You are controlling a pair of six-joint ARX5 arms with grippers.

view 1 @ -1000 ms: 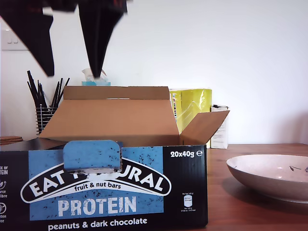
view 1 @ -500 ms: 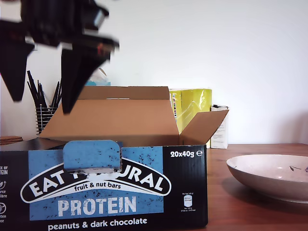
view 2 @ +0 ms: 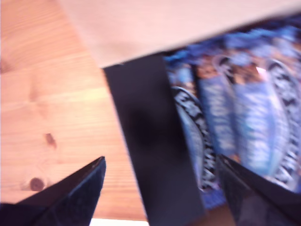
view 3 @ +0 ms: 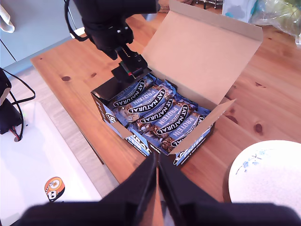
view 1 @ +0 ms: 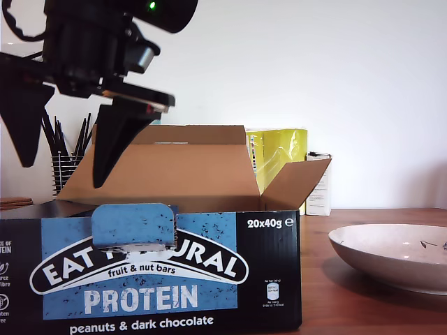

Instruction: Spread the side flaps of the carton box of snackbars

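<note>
Brown-lined carton box of snackbars (view 3: 162, 110) sits open on the bench (view 3: 263, 80). My first end effector (view 2: 160, 188), fingers apart, straddles one side flap (view 2: 150, 141), presumably to press it outward; my second end effector (view 3: 157, 181) hangs above, fingers together.

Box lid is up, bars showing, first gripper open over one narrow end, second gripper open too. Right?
One thing is off: my second gripper is shut, fingers pressed together in the second wrist view. The rest holds: the carton box of snackbars has its lid up, bars showing, and my first gripper is open over a narrow end.
</note>
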